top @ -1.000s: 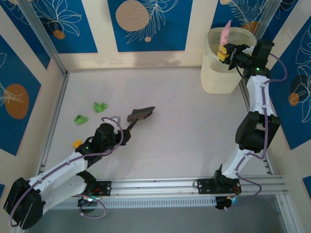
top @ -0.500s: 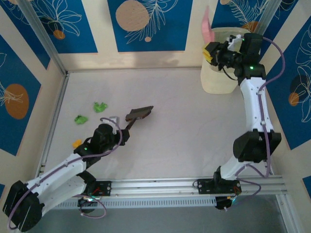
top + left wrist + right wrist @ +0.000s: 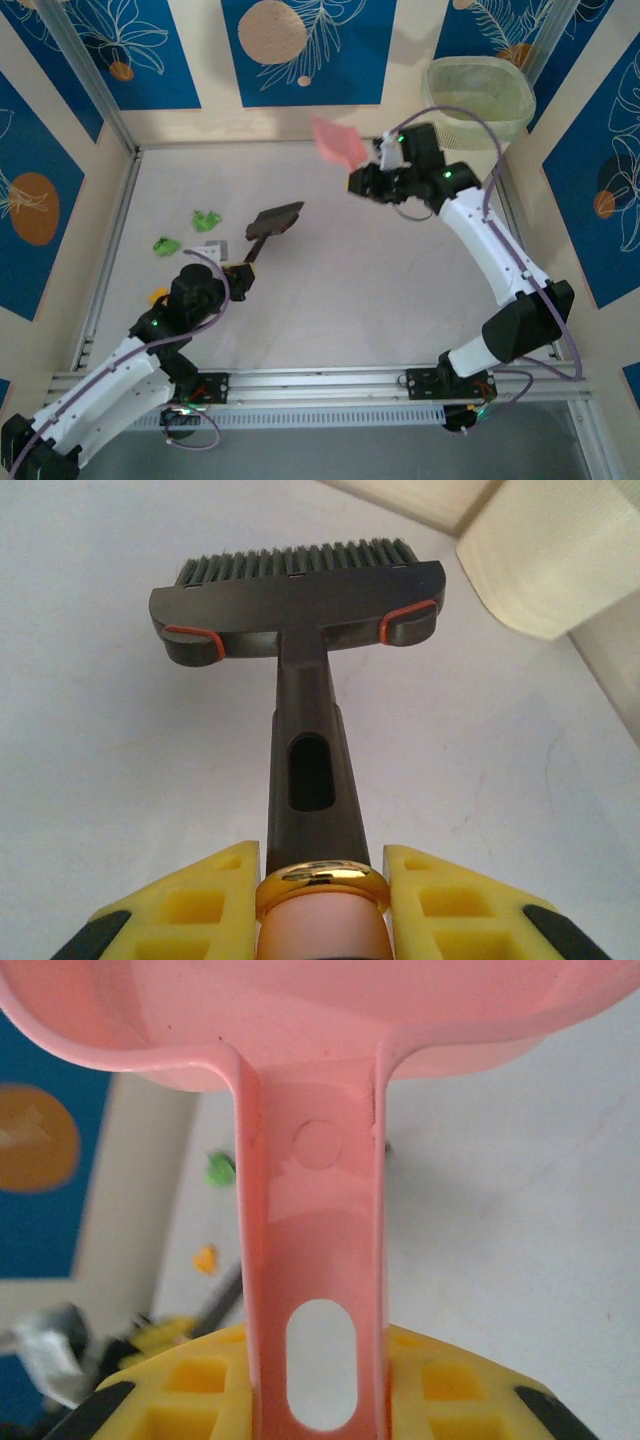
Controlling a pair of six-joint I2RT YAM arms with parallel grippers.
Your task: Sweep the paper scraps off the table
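Paper scraps (image 3: 220, 1168) blurry beyond dustpan handle (image 3: 310, 1230)

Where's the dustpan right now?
Top view: the dustpan is held in the right gripper above the far middle of the table, left of the bin.

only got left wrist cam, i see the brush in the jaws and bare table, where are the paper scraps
Observer: Green paper scraps lie left of the brush head in the top view.
Operator: any others
Observer: An orange scrap sits near the table's left rail, beside the left arm.
Operator: where's the dustpan
Observer: The right gripper holds the pink dustpan by its handle, over the table's back edge, left of the waste bin.
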